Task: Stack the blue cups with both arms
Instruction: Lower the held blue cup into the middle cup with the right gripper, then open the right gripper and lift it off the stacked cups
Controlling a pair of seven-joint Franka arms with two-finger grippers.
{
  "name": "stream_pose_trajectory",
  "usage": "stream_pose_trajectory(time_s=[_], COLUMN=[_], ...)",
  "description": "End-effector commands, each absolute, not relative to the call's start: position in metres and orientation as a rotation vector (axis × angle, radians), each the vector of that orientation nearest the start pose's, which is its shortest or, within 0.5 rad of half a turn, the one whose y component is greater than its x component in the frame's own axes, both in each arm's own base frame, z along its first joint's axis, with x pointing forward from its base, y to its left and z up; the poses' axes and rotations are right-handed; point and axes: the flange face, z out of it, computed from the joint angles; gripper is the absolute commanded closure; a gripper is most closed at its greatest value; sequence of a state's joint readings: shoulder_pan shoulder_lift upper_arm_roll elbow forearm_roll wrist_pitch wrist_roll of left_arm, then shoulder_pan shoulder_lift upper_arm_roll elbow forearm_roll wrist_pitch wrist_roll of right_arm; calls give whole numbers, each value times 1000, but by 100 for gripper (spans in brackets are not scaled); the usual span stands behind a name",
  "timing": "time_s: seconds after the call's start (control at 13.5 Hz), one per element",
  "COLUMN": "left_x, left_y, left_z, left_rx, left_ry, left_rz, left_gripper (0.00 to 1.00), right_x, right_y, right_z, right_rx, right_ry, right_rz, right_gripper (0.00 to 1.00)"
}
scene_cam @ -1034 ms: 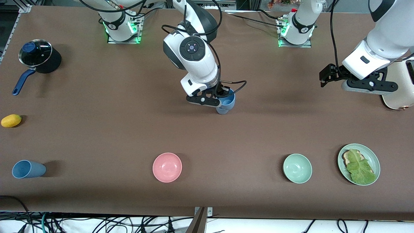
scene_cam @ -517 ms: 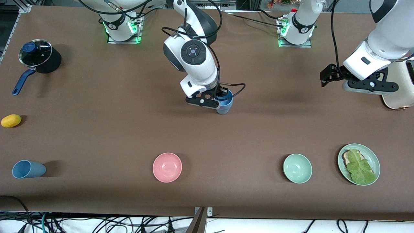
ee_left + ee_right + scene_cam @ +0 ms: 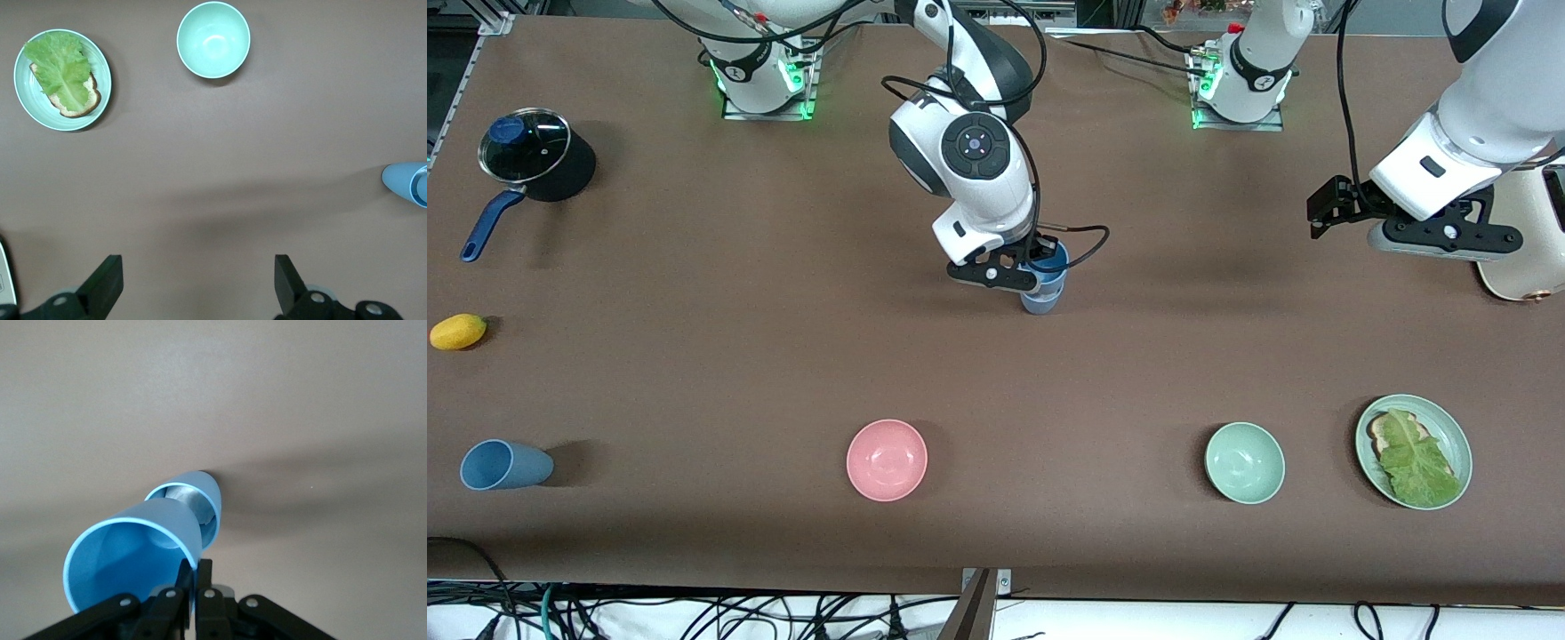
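Note:
My right gripper [image 3: 1039, 267] is shut on the rim of a blue cup [image 3: 1052, 264] and holds it tilted over a second blue cup [image 3: 1039, 300] that stands upright mid-table. In the right wrist view my gripper [image 3: 197, 577] pinches the held cup's [image 3: 130, 553] wall, and its base is at the mouth of the standing cup [image 3: 203, 495]; I cannot tell whether they touch. A third blue cup [image 3: 503, 465] lies on its side at the right arm's end, near the front edge. My left gripper [image 3: 1316, 218] waits open and empty above the table, as its wrist view [image 3: 197, 280] shows.
A pink bowl [image 3: 887, 460], a mint-green bowl [image 3: 1244, 462] and a green plate [image 3: 1454, 427] with bread and lettuce sit along the front. A lidded pan [image 3: 527, 147] and a yellow fruit [image 3: 458, 332] are at the right arm's end. A cream appliance [image 3: 1525, 240] is beside the left gripper.
My right arm has shifted slightly toward the left arm's end, and the held cup now sits more squarely over the standing cup. The left arm has barely moved.

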State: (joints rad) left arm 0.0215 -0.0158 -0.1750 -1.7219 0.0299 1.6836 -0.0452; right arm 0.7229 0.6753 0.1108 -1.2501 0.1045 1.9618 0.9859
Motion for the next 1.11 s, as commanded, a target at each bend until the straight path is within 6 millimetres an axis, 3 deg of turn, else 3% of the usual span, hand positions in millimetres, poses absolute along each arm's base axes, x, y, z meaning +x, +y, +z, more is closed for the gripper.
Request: stream_pose_trajectory(time_s=[0.0, 0.3, 0.37, 0.44, 0.52, 0.74, 0.81, 1.03], left_x=[551, 551, 551, 551, 551, 551, 551, 551], left_y=[-82, -82, -82, -82, -82, -82, -82, -82], left_z=[577, 577, 577, 577, 577, 577, 577, 577], left_rx=[-3102, -3102, -3102, -3103, -3103, -3103, -3103, -3103], left_ry=[207, 207, 207, 205, 205, 207, 207, 207], left_rz=[39, 39, 39, 39, 39, 36, 36, 36], left_gripper=[0, 0, 0, 0, 0, 0, 0, 0], right_x=[507, 509, 510, 510, 511, 519, 534, 584], right_y=[539, 537, 536, 537, 536, 525, 505, 425], right_z=[369, 367, 370, 373, 377, 385, 396, 440], right_rx=[-3009, -3019, -3011, -3007, -3001, -3011, -3020, -3049], right_ry=[338, 335, 337, 337, 339, 356, 378, 183], right_rz=[152, 139, 141, 138, 133, 124, 96, 39], right_gripper=[100, 98, 75, 66, 43, 10, 0, 0])
